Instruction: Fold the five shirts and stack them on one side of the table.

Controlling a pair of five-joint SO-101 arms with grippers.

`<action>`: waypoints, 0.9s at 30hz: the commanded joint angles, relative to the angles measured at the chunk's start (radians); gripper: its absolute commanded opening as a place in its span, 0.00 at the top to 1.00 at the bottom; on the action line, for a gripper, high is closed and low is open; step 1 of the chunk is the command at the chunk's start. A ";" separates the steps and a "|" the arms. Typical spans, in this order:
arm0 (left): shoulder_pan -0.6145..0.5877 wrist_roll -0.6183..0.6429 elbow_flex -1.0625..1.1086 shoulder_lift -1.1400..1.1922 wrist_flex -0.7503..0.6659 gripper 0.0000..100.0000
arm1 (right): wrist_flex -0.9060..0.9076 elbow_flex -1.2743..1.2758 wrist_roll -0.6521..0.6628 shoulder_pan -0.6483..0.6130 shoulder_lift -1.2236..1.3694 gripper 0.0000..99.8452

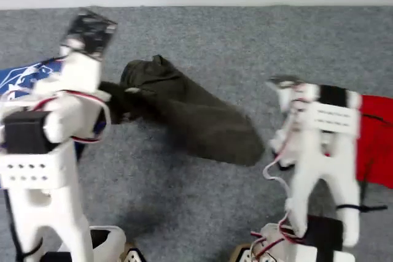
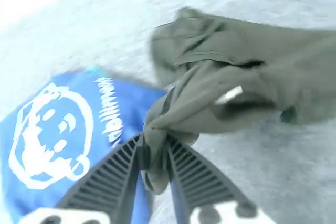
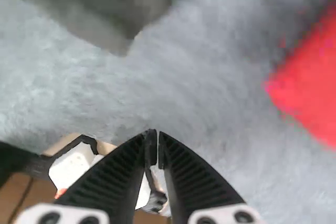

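Observation:
An olive-green shirt (image 1: 196,118) hangs above the middle of the grey carpet. My left gripper (image 2: 153,153) is shut on a bunched edge of the olive-green shirt (image 2: 231,77), beside a blue shirt (image 2: 58,129) with a white print. In the high view the blue shirt (image 1: 27,75) lies at the left edge behind the left arm, where my left gripper (image 1: 113,107) meets the olive cloth. A red shirt (image 1: 374,145) lies at the right edge. My right gripper (image 3: 152,142) hangs shut over bare carpet with nothing in it, the red shirt (image 3: 310,87) to one side.
Both arm bases (image 1: 276,243) stand at the table's front edge. Grey carpet (image 1: 245,41) covers the table, with free room at the back and between the arms in front.

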 commanded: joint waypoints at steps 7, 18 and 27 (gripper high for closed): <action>-0.106 -0.011 0.179 -0.038 -0.048 0.99 | -0.035 -0.055 0.006 -0.367 0.082 0.99; -0.166 -0.005 0.410 -0.044 -0.235 0.99 | -0.220 -0.126 0.012 -0.604 0.320 0.99; -0.169 -0.005 0.390 -0.060 -0.229 0.99 | -0.360 -0.509 0.015 -0.443 0.748 0.99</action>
